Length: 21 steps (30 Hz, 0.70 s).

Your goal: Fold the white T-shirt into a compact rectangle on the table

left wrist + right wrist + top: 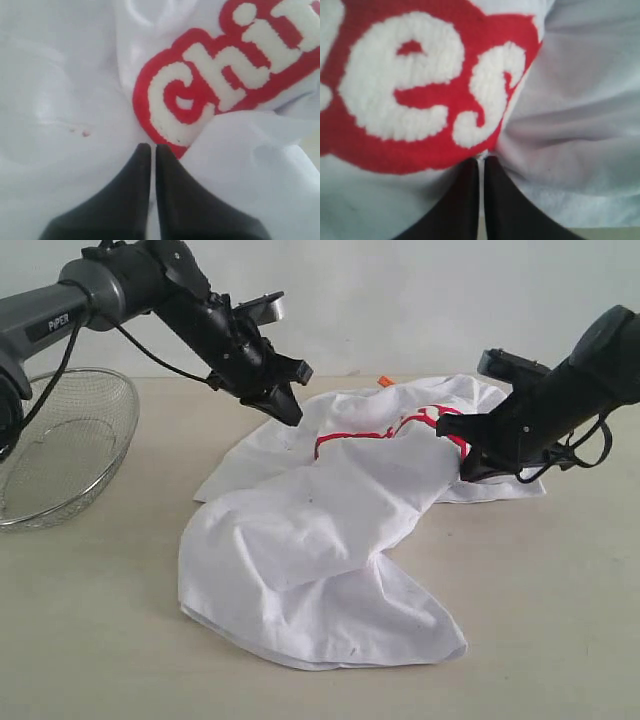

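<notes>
Exterior view, with both wrist views. The white short-sleeved cotton T-shirt lies crumpled in the middle of the pale beige matte desk. Its small orange neck tag points toward the desk's far edge, and a loose lobe of cloth trails toward the near edge. No tidy fold shows yet, so I judge the task to be at an early stage.

Left claw: jaws pressed together, tips hovering near the start of the red band of white lettering. In the left wrist view, no cloth is caught in the tips of this claw, which I read as hovering over the T-shirt rather than a pinch.

Right claw: likewise closed, at the opposite end of the band. In the right wrist view, a fold line ends exactly at its tips, so I take this for a pinch.

I judge that holding the chest at a second, matching point would let me draw the cloth taut and level before laying it flat.

The round wire mesh bowl stands near the desk's left edge, well apart from the T-shirt, where it cannot snag the cloth.
</notes>
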{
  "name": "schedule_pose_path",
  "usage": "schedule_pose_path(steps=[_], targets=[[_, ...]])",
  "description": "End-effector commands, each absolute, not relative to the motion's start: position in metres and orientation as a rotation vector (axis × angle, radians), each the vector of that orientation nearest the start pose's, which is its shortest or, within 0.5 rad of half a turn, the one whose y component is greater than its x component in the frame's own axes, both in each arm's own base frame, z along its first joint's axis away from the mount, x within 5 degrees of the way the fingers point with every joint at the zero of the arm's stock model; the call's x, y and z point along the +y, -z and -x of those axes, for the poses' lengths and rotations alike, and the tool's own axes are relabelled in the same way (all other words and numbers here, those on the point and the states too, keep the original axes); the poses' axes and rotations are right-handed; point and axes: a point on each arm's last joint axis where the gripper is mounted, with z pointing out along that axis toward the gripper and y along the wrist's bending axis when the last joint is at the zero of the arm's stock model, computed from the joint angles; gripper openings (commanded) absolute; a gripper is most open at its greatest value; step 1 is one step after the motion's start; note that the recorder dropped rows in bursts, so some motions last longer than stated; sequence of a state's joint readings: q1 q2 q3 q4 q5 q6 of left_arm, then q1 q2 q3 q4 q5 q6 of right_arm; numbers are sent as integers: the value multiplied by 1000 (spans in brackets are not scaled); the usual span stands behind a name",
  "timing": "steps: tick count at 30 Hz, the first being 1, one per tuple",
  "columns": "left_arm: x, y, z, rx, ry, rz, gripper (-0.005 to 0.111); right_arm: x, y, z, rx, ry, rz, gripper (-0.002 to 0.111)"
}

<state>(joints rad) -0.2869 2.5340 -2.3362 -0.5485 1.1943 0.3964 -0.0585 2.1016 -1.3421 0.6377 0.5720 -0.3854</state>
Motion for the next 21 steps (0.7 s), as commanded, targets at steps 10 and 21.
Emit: schedule_pose_path(steps=[10, 21], targets=[[-223, -165, -490, 2596, 733, -825, 5, 4, -108, -422, 2734, -468, -218, 0], [-219, -136, -493, 2654, 651, -853, 5, -7, -100, -411, 2890, -282, -122, 0]])
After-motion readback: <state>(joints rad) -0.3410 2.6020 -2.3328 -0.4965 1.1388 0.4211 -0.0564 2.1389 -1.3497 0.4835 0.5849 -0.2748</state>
